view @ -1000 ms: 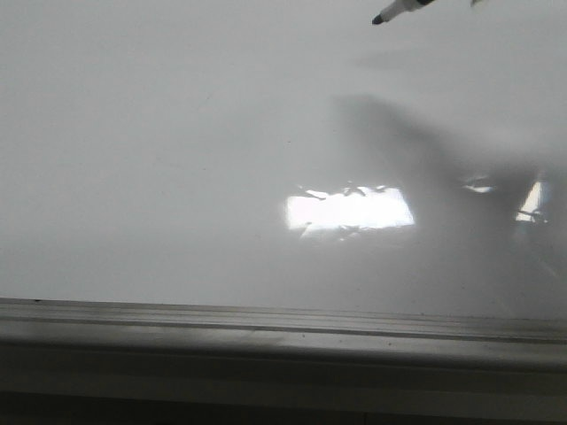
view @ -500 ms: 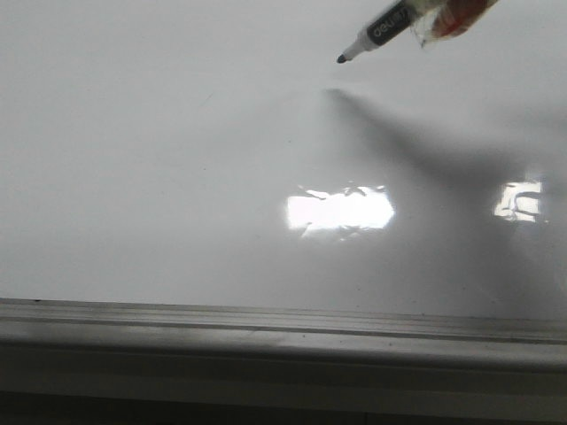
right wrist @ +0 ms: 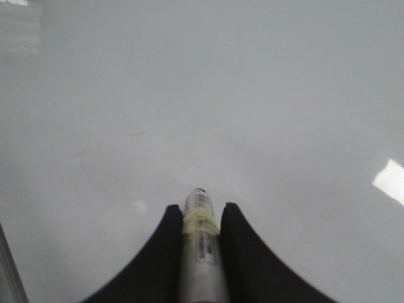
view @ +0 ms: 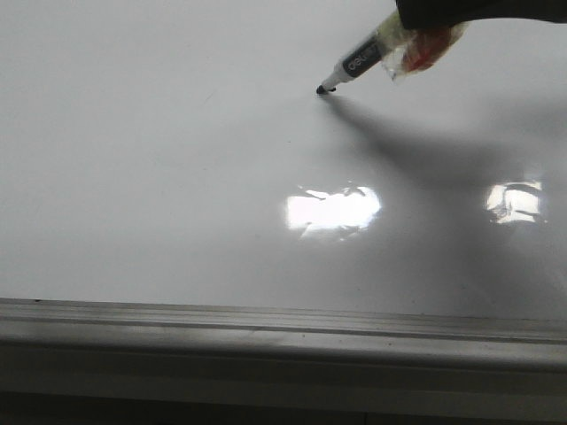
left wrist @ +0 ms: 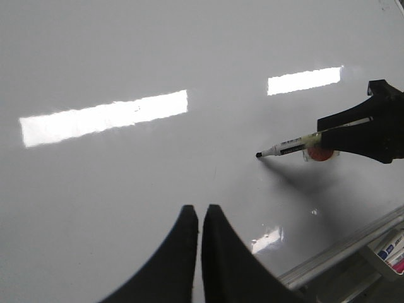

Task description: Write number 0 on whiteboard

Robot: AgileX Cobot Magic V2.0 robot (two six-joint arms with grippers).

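Marker has dropped fast: a second ago only its tip showed at the top edge of the front view, now the black-tipped grey whiteboard marker (view: 350,69) has its nib meeting its own shadow on the large glossy white whiteboard with grey metal frame (view: 133,177), so I'd judge it touching. Right gripper (right wrist: 201,218) is clamped on the barrel, over a band of yellowish tape. Left gripper (left wrist: 197,221) hangs idle above the board, fingers pressed together, holding nothing.

No number 0 on the board yet; surface is bare apart from a faint short scratch mark (right wrist: 139,133) and a first short black ink mark at the nib. The loop starts at the nib, upper middle of the board in the front view.

For the stroke, my take: keep pressure light and steady, hold the marker at its current tilt, and run one continuous loop closing back on the start point. There is plenty of free board toward the frame edge for it.

Around: bright rectangular light reflection (view: 332,211) sits nearer the frame than the nib, harmless but may hide the line. Tray with spare markers (left wrist: 385,249) lies beyond the frame, well clear. Left arm is near but apart from the right one; nothing blocks the path.
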